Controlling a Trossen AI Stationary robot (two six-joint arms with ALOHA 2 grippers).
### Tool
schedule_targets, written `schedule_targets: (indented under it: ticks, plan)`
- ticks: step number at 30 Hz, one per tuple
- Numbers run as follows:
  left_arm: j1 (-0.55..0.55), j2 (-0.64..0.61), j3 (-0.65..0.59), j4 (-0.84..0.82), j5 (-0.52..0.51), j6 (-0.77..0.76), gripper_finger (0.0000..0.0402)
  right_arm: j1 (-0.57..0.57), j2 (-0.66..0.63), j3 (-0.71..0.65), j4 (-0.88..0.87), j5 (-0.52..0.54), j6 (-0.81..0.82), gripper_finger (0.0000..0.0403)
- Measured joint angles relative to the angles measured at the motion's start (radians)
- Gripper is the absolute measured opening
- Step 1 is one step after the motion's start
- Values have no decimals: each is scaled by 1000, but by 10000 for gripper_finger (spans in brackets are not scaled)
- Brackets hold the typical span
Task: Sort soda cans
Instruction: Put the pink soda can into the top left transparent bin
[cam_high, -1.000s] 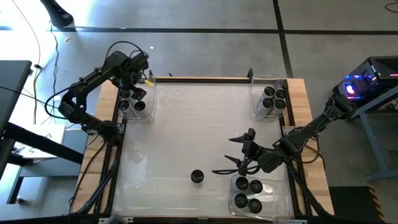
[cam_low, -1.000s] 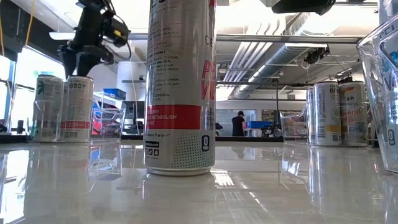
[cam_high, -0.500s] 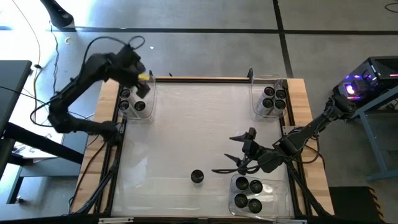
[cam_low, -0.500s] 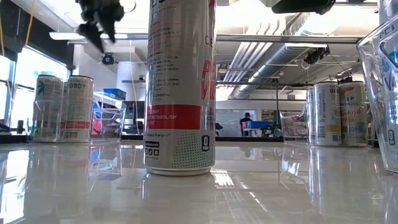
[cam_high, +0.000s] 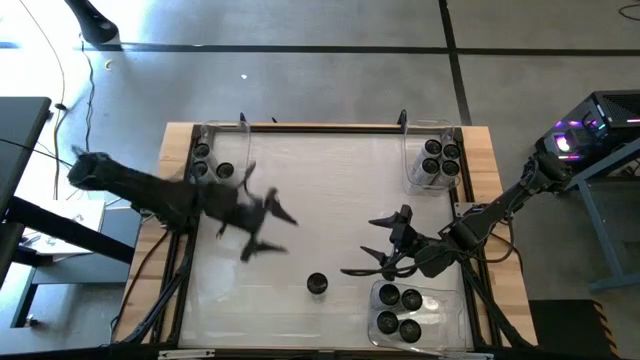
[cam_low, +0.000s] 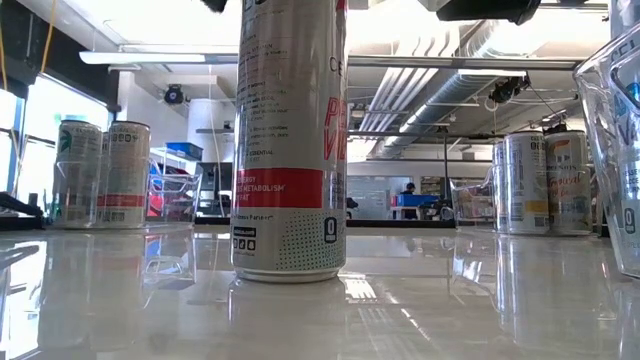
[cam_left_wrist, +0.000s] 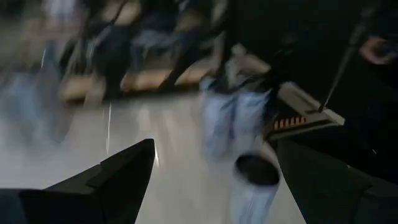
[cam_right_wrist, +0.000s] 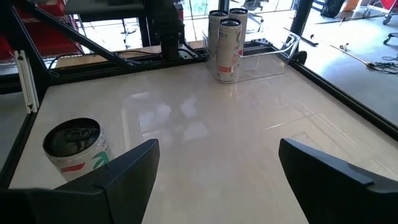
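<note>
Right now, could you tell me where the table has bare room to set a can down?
The widest bare stretch runs between the far-left bin and far-right bin. The near-left corner is bare too. It is crowded near the loose can, with the left hand, right hand and near-right bin around it.

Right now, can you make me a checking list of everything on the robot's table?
Surface: pale glossy table, wooden edges, mostly bare in the middle.
Job's things: one loose can stands alone near the front; three cans in the far-left bin, four in the far-right bin, four in the near-right bin.
Clutter: nothing seen.
Grippers: left gripper open, empty, blurred in motion over the table's left half; right gripper open, empty, above the table beside the loose can.
Cables: black cables loop off the table's left side.
Surroundings: grey floor, a lit box at right; a person far behind.
</note>
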Motion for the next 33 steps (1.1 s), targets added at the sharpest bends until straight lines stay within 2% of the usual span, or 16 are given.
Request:
schedule_targets:
  ticks: [3, 6, 12, 15, 18, 25, 33]
  plan:
    - [-111, 108, -14, 187, -78, 91, 333, 0, 0, 0, 3, 0, 1, 327]
    - [-169, 231, 20, 227, -145, 131, 333, 0, 0, 0, 13, 1, 1, 327]
    - [-157, 436, 122, 250, -124, 43, 333, 0, 0, 0, 16, 1, 10, 327]
    - [-140, 494, 162, 252, -75, 38, 333, 0, 0, 0, 16, -4, 24, 327]
    - [-135, 530, 184, 245, -21, -2, 333, 0, 0, 0, 16, -35, 25, 327]
    - [-132, 531, 219, 69, 53, -55, 333, 2, 0, 0, 16, -44, 23, 327]
    - [-161, 538, 221, 30, -24, -48, 333, 2, 0, 0, 15, -44, 23, 327]
